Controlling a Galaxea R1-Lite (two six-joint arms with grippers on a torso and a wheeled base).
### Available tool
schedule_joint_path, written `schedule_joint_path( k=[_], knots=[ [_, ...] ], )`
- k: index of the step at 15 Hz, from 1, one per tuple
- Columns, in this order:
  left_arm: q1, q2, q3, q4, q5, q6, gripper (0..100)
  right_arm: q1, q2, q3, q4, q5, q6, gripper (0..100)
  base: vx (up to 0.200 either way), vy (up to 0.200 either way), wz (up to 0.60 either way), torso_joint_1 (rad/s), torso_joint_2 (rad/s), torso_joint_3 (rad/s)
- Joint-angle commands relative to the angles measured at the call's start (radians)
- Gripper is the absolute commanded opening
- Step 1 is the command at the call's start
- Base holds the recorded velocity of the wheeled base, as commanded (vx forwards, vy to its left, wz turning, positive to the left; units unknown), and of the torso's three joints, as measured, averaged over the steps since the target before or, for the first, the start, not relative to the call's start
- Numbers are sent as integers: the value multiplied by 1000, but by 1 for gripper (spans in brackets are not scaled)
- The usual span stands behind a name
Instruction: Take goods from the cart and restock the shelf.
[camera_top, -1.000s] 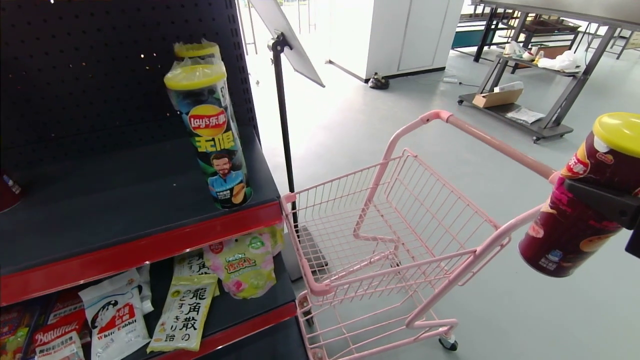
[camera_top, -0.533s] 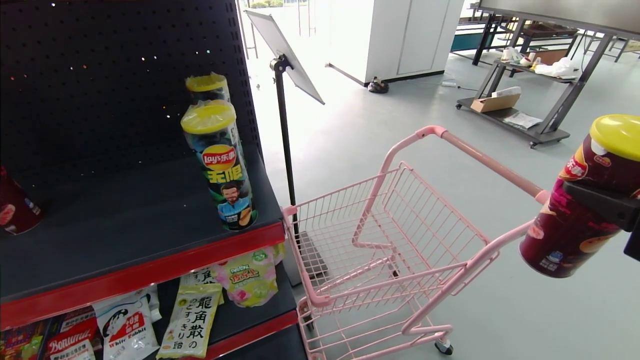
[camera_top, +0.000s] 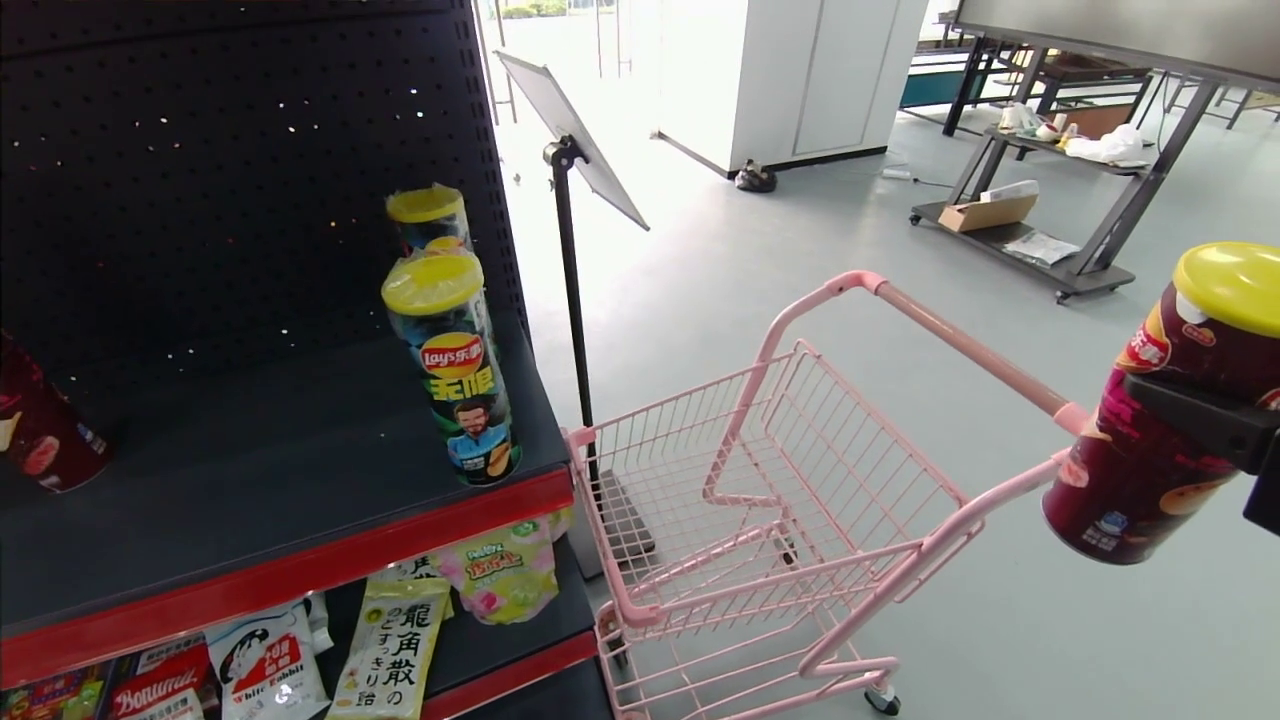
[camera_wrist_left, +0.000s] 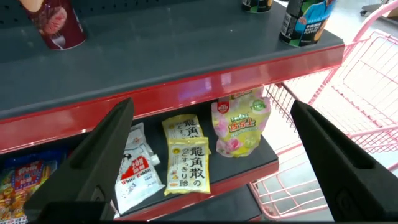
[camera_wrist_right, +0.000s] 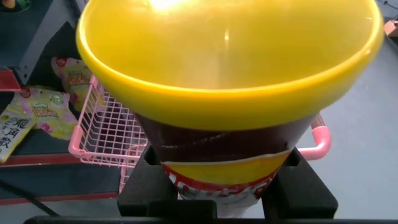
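Observation:
A maroon chip can (camera_top: 1150, 440) with a yellow lid hangs at the right, beyond the pink cart's handle (camera_top: 950, 335). My right gripper (camera_top: 1215, 425) is shut on its middle. The right wrist view looks down on the can's lid (camera_wrist_right: 230, 56), with a black finger (camera_wrist_right: 146, 186) on either side of the can. The cart's basket (camera_top: 760, 480) holds nothing. On the dark upper shelf (camera_top: 250, 470) stand two green chip cans (camera_top: 452, 370), one behind the other, and a maroon can (camera_top: 45, 430) at far left. My left gripper (camera_wrist_left: 211, 155) is open in front of the lower shelf.
Snack bags (camera_wrist_left: 189, 165) lie on the lower shelf under the red edge strip (camera_top: 300, 570). A sign stand (camera_top: 570, 300) rises between shelf and cart. A wheeled rack (camera_top: 1050, 230) and a white cabinet (camera_top: 800, 70) stand far back across open grey floor.
The whole head picture has shifted, so the camera has moved; more of the shelf's left side shows. The right gripper still holds the maroon can at about the same spot.

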Motion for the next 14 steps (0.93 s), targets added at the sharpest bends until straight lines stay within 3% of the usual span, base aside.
schedule_joint_path(
  k=[1, 11, 14],
  knots=[
    [0, 1, -2, 0, 0, 0, 100, -4, 1, 7, 0, 0, -3, 0, 0, 0, 600, 22, -51, -32],
    [0, 1, 0, 0, -1, 0, 100, -8, 4, 42, -3, -6, -8, 0, 0, 0, 600, 6, -2, -6],
    [0, 1, 0, 0, 0, 0, 100, -45, -31, 82, -14, -11, -8, 0, 0, 0, 0, 0, 0, 0]
  ],
)
